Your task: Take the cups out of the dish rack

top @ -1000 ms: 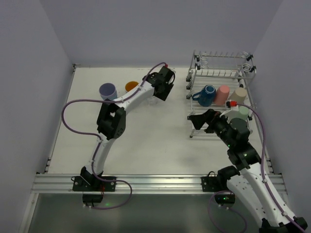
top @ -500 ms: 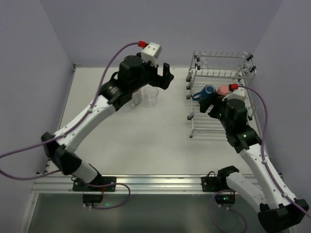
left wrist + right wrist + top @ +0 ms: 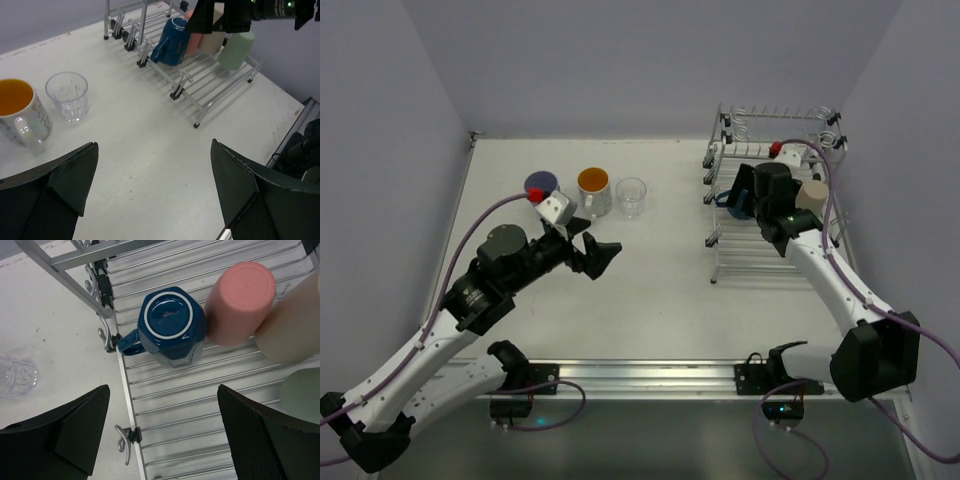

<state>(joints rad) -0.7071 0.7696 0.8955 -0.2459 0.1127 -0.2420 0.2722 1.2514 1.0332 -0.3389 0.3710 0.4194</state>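
Note:
The silver wire dish rack (image 3: 760, 262) stands at the right. On its lower tier lie a dark-blue mug (image 3: 170, 322), a pink cup (image 3: 240, 300), a beige cup (image 3: 295, 325) and a green cup (image 3: 302, 395). My right gripper (image 3: 740, 198) is open and empty, hovering just above the blue mug (image 3: 725, 197). On the table's far side stand a lavender tumbler (image 3: 541, 185), an orange-inside mug (image 3: 593, 190) and a clear glass (image 3: 632, 195). My left gripper (image 3: 598, 256) is open and empty, above the table's middle, nearer than those cups. No light-blue tumbler shows.
The rack's upper tier with its coiled wire holder (image 3: 780, 118) rises behind the right gripper. Grey walls close in the table on the left, back and right. An aluminium rail (image 3: 640, 375) runs along the near edge.
The left arm has drawn back from over the standing cups toward the near left, uncovering the lavender tumbler and orange mug. The right gripper has moved farther over the rack, above the blue mug.

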